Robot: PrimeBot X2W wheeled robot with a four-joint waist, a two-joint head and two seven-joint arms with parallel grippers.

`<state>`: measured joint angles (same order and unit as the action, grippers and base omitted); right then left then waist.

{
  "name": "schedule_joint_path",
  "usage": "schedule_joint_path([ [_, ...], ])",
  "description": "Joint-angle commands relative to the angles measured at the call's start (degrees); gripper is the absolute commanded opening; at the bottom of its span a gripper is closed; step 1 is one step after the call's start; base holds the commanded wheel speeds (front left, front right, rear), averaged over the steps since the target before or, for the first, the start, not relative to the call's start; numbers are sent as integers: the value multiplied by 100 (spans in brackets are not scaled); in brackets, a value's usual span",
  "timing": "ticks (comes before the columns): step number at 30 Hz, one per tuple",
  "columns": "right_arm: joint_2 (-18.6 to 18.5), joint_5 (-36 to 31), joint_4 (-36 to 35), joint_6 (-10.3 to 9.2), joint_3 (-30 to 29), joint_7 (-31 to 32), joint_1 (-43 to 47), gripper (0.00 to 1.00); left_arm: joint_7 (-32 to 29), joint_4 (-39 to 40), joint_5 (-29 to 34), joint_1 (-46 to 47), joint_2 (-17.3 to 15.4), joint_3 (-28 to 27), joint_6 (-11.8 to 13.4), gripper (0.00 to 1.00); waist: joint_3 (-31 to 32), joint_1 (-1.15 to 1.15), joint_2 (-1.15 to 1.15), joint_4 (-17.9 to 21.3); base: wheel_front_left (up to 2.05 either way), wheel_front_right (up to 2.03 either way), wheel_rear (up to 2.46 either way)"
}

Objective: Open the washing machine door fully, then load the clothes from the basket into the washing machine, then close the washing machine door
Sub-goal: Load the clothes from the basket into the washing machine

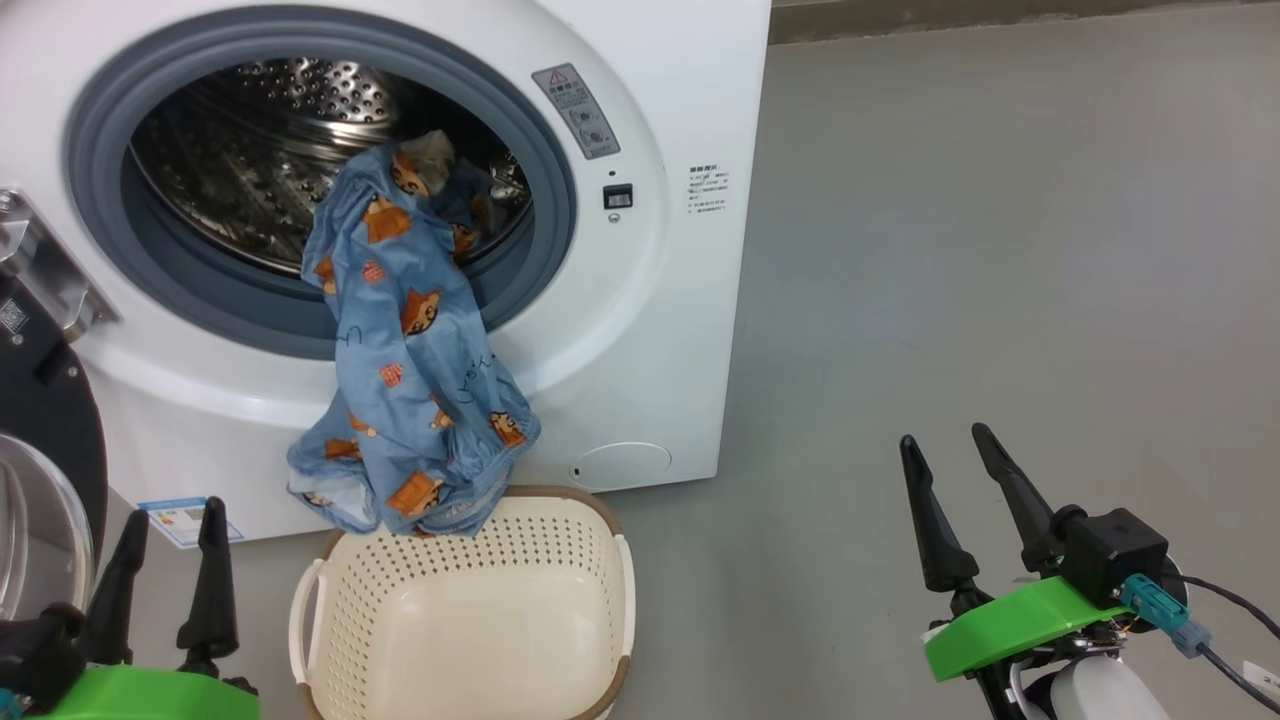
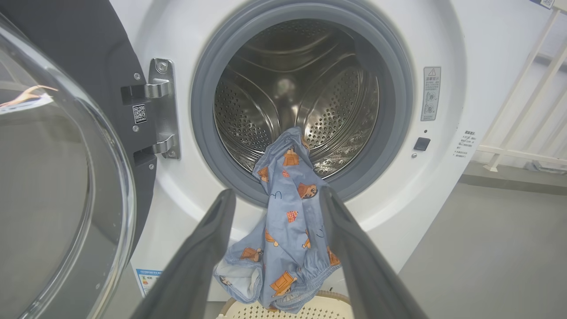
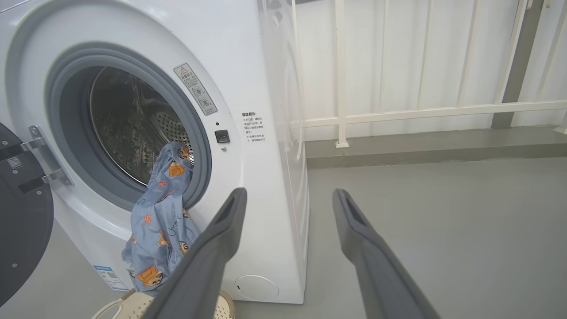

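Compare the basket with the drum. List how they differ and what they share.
The basket is cream plastic; the drum is shiny steel. The basket opens upward on the floor; the drum opens forward, ringed by a grey gasket. The basket's visible inside is bare; the drum holds the upper end of the clothes, which hang out over its lip toward the basket's rim. Both are perforated.

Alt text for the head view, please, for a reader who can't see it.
A light blue cartoon-print garment hangs out of the open washing machine, its lower end at the back rim of the cream basket below. The left hand and right hand sit low, open, holding nothing.
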<state>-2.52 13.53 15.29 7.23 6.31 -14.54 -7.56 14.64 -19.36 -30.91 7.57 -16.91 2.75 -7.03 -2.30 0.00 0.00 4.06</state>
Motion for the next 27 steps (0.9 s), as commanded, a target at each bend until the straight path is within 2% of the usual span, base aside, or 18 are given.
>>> schedule_joint_path([
  [1, -37, -28, -112, 25, 127, -46, -93, 100, 36, 153, 86, 58, -127, -243, -5, 100, 6, 0, 0, 2, 0, 0, 0],
  [14, -48, -9, -91, 25, 137, -46, -105, 100, 36, 151, 110, 34, -53, -306, -30, 100, -7, 0, 0, 34, 0, 0, 0],
  [27, -39, -84, -240, 25, 164, -46, -93, 100, 36, 66, 72, 66, -157, -287, -42, 100, -264, 0, 0, 101, 0, 0, 0],
])
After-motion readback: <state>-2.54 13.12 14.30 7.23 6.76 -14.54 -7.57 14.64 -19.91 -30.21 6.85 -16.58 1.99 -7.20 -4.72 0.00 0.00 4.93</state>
